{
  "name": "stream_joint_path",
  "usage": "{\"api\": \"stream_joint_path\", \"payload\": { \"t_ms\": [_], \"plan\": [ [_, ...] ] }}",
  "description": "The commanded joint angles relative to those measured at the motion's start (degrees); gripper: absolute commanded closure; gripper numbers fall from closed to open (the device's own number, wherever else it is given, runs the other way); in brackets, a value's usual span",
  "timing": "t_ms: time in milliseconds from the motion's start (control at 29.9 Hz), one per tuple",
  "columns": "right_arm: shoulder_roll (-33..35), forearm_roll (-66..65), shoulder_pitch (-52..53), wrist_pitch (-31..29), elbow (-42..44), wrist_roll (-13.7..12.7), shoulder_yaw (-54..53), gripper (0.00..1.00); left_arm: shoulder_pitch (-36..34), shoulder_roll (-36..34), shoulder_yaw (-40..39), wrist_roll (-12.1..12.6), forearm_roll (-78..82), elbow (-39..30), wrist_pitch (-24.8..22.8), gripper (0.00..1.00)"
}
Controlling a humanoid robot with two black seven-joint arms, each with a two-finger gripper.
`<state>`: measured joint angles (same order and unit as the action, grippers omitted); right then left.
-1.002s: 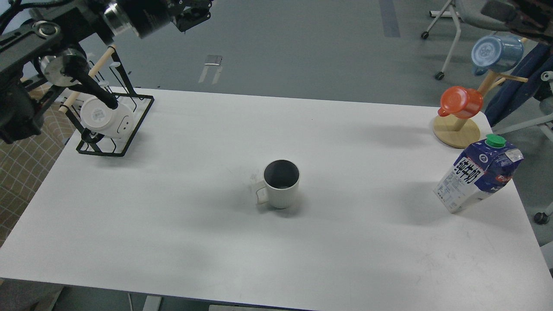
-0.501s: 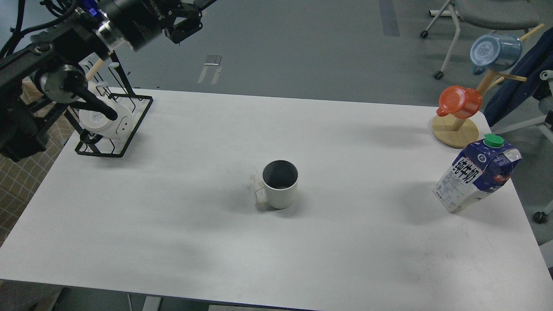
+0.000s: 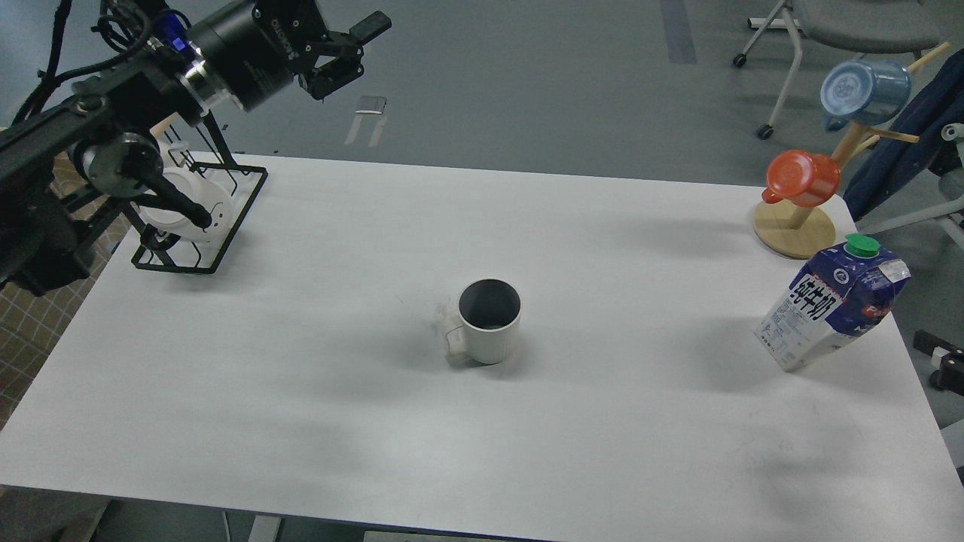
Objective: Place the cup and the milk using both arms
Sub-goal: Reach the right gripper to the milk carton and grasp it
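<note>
The cup (image 3: 489, 321) is an off-white ribbed mug with a dark inside, standing upright at the middle of the white table (image 3: 301, 391), handle to the lower left. The milk (image 3: 832, 305) is a blue and white carton with a green cap, standing near the table's right edge. My left gripper (image 3: 360, 50) hangs high over the floor beyond the table's far left edge, open and empty, far from the cup. The tip of my right gripper shows at the right edge.
A black wire rack (image 3: 226, 226) with a white mug (image 3: 181, 214) stands at the far left, partly behind my left arm. A wooden mug tree (image 3: 794, 226) at the far right holds an orange cup (image 3: 802, 178) and a blue cup (image 3: 862, 92). A dark part (image 3: 938, 354) shows at the right edge.
My left arm has swung down and to the right, bringing its gripper fully into view. The dark arm part at the top right has left the view. Cup and milk have not moved.
</note>
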<state>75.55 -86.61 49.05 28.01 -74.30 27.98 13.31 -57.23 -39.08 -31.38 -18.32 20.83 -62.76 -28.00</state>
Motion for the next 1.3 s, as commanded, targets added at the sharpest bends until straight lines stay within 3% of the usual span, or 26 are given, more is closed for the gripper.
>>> {"api": "stream_joint_path", "payload": {
  "t_ms": [0,501,1136,1236,1269],
  "plan": [
    [-4.9,0.1,0.0,0.0,2.3,0.0,-0.5,0.00,0.0,0.1,-0.1,-0.1,0.0,0.0,0.0,0.03],
    [-17.1,3.0,-2.0,0.0,9.4,0.0,-1.1,0.03,0.0,0.0,-0.3,0.0,0.0,0.0,0.0,0.03],
    [-18.4,3.2,-2.0,0.0,10.5,0.0,-4.7,0.07,0.4,0.0,-0.2,0.0,0.1,-0.3,0.0,0.03],
    [-18.5,3.2,-2.0,0.0,10.6,0.0,-4.8,0.13,0.4,0.0,-0.3,0.0,0.1,-0.3,0.0,0.03],
    [-18.4,3.2,-2.1,0.0,10.5,0.0,-4.8,0.25,0.5,0.0,-0.2,0.0,0.1,-0.3,0.0,0.03]
  ]
}}
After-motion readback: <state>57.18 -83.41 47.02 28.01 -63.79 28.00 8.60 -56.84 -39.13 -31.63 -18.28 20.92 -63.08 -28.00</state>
